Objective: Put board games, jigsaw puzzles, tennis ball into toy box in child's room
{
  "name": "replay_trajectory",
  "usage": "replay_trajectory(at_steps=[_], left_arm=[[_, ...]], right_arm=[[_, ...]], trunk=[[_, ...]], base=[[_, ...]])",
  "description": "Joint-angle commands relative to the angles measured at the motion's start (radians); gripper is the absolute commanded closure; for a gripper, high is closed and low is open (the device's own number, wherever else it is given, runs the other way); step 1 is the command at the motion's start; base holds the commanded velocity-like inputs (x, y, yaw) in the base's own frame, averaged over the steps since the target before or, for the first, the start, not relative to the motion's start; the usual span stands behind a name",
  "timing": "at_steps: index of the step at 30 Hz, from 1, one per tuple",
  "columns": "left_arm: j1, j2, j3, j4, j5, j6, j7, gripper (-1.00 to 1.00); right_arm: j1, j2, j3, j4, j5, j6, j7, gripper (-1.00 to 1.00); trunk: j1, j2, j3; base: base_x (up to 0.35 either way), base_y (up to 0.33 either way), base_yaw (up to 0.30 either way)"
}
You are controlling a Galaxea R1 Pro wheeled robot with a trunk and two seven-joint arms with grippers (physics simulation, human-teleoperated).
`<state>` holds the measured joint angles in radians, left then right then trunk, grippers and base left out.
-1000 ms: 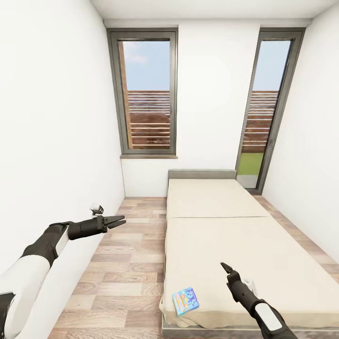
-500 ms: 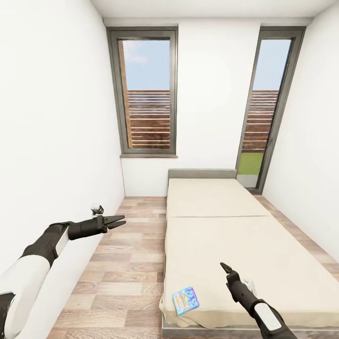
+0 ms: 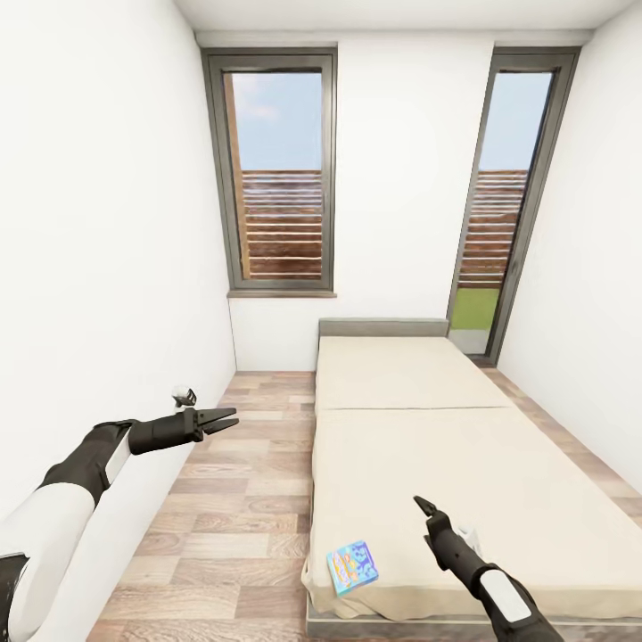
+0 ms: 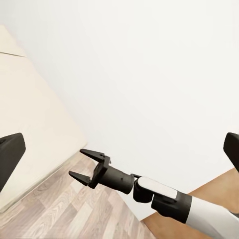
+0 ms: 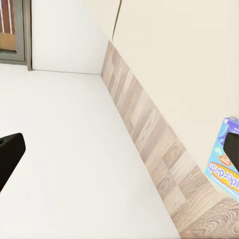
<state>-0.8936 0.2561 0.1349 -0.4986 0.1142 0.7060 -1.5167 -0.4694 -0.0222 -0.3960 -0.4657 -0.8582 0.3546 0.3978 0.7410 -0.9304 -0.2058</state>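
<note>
Left hand [image 3: 225, 417]: black two-fingered hand on a black-and-white arm, left of centre in the head view, held out over the wood-plank floor [image 3: 241, 499] beside the plain white wall [image 3: 98, 250]. Fingers parted, nothing between them.

Window [image 3: 276, 174]: tall, dark-framed, upper left of centre; a second glazed door-height opening stands at upper right.

Small blue board game [image 3: 351, 566]: flat rectangular box with a busy printed cover, lying flat at the near left corner of the bed, close to the mattress edge, bottom centre of the frame. Long axis runs roughly up the frame, tilted slightly. The right wrist view shows its blue edge [image 5: 225, 159] just past the floor strip.

Bed [image 3: 428, 428]: wide, low, two beige mattress halves, grey frame and headboard, centre to right of frame. Only one box is seen on it.

Right hand [image 3: 426, 510]: black two-fingered hand, lower right of centre, hovering above the near mattress. The left wrist view [image 4: 82, 164] shows its fingers spread and empty.

Governing relation: the box lies to the lower left of the right hand, near it; the left hand is well apart, across the floor. Judged the right arm's pickup, needing a reach back and leftward to the mattress corner.
</note>
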Motion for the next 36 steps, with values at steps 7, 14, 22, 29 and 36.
replay_trajectory(at_steps=[7,14,22,29,36], left_arm=[[-0.001,0.000,0.000,0.000,-0.001,0.011,-0.004,-1.00],[-0.001,0.001,0.000,0.000,-0.001,0.012,-0.004,-1.00],[-0.001,-0.001,0.000,0.000,-0.001,0.012,-0.002,-1.00],[-0.001,-0.017,-0.001,0.000,-0.003,0.011,-0.002,-1.00],[-0.001,-0.020,-0.001,0.000,-0.004,0.012,-0.003,-1.00]], right_arm=[[-0.002,0.003,-0.005,-0.002,-0.006,0.021,0.002,-1.00],[-0.006,0.013,-0.001,-0.004,-0.005,0.025,-0.030,-1.00],[-0.004,0.002,-0.013,-0.004,-0.024,0.110,-0.040,-1.00],[0.002,0.008,-0.022,-0.006,-0.084,0.195,-0.036,-1.00],[0.013,0.004,-0.024,-0.003,-0.096,0.206,-0.034,-1.00]], trunk=[[0.027,-0.050,-0.023],[0.054,-0.099,-0.045],[0.085,-0.155,-0.070],[0.111,-0.204,-0.092],[0.138,-0.253,-0.114]], base=[[0.000,0.000,0.000],[0.000,0.000,0.000],[0.000,0.000,0.000],[0.000,0.000,0.000],[0.000,0.000,0.000]])
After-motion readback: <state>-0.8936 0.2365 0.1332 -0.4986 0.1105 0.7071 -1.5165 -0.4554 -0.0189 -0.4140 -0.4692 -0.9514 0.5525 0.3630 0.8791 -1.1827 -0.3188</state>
